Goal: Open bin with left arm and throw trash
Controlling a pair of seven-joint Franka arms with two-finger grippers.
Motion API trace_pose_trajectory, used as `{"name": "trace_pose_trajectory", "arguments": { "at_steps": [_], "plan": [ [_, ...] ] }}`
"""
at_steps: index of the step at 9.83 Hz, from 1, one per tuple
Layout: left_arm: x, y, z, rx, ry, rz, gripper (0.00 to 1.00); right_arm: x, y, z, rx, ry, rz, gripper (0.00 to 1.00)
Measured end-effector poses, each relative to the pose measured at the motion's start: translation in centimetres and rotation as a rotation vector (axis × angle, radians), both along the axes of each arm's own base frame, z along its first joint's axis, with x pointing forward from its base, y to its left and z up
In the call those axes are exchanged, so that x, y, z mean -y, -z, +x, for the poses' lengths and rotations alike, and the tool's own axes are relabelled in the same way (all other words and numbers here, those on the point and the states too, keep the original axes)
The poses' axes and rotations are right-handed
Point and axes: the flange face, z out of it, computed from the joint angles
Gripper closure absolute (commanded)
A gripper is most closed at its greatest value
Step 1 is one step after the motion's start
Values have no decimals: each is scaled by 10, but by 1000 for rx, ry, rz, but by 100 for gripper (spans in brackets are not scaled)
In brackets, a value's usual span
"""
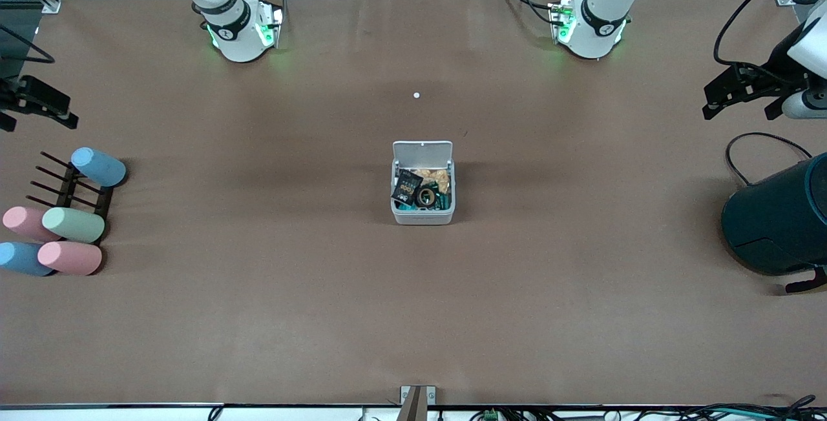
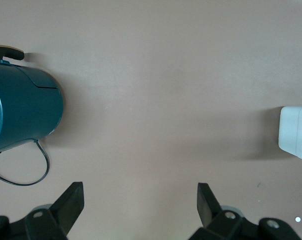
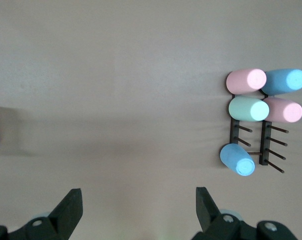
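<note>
Jaws stood open and empty on both the left gripper and the right gripper, each hovering over bare tabletop at its own end. Well apart from both, mid-tabletop between them, sat a small open box, odds and ends inside.

Brown bench, pretty bare. Small open box sitting mid-bench. Peg rack with pastel cups at the right arm's end, big teal bin with a wire handle at the left arm's end. Tiny white dot nearer the arm bases.
</note>
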Motion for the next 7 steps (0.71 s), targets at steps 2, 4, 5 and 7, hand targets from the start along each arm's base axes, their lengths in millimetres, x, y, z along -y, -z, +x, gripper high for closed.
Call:
{"name": "trace_pose_trajectory", "arguments": {
  "at_steps": [2,4,5,7],
  "plan": [
    [0,2,2,-4,-1,1,0,4,3,-3,-21,8,2,0],
    [0,3,2,-6,-1,1,0,6,20,2,-17,13,2,0],
    [0,3,2,-5,-1,1,0,9,30,3,-18,18,3,0],
    [0,1,2,0,-2,0,0,9,37,1,-23,17,5,0]
  ]
}}
